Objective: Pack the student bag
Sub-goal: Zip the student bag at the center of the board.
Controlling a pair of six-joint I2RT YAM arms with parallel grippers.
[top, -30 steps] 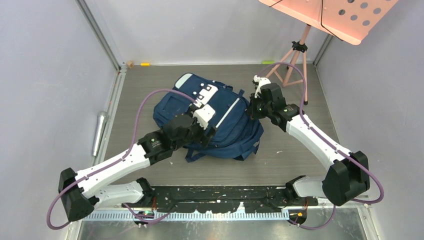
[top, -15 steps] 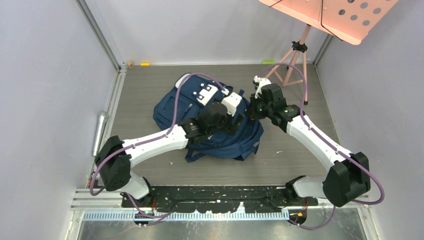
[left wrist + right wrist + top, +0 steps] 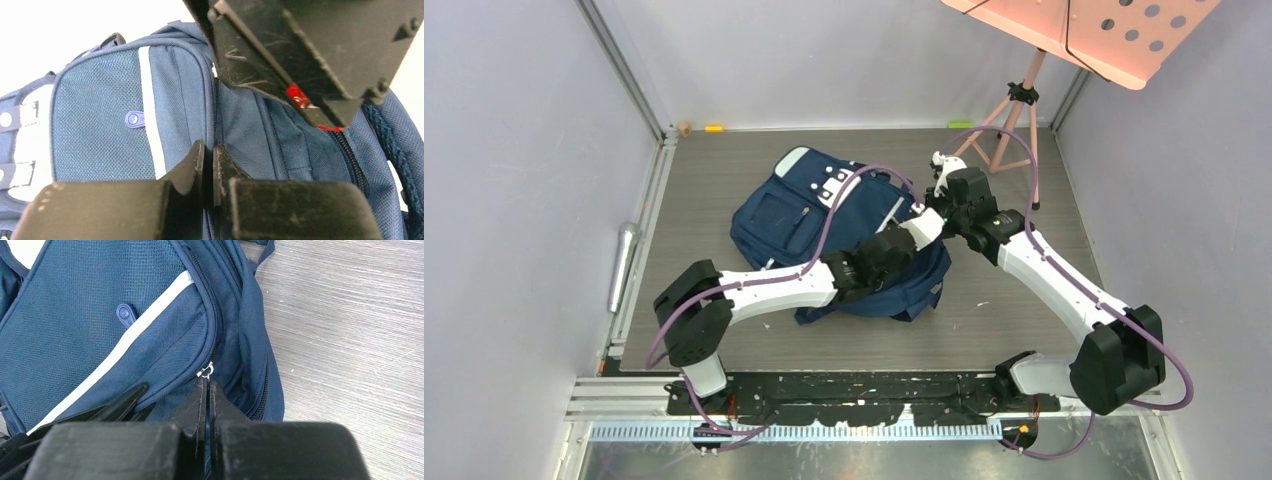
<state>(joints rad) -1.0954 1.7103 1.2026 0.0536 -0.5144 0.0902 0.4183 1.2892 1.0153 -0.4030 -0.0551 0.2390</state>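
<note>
The student bag [image 3: 809, 215], navy with pale stripes and white patches, lies flat on the table's middle. My left arm reaches across it. The left gripper [image 3: 931, 224] [image 3: 209, 150] is shut at the bag's right side, on the seam beside the front pocket, with a sliver of blue fabric between its fingers. My right gripper [image 3: 936, 214] [image 3: 208, 386] is right beside it. It is shut on the blue pull tab below a small metal zip ring [image 3: 205, 371]. In the left wrist view the right gripper [image 3: 310, 50] looms just above the bag's zip.
A pink music stand [image 3: 1084, 30] on a tripod [image 3: 1009, 130] stands at the back right. A silver cylinder [image 3: 622, 265] lies along the left rail. Small yellow [image 3: 714, 128] and green [image 3: 960, 124] items lie at the back wall. Grey walls close in three sides.
My left arm has swung right across the bag to the right gripper, and its jaws have gone from open to shut. The right arm has held still.
</note>
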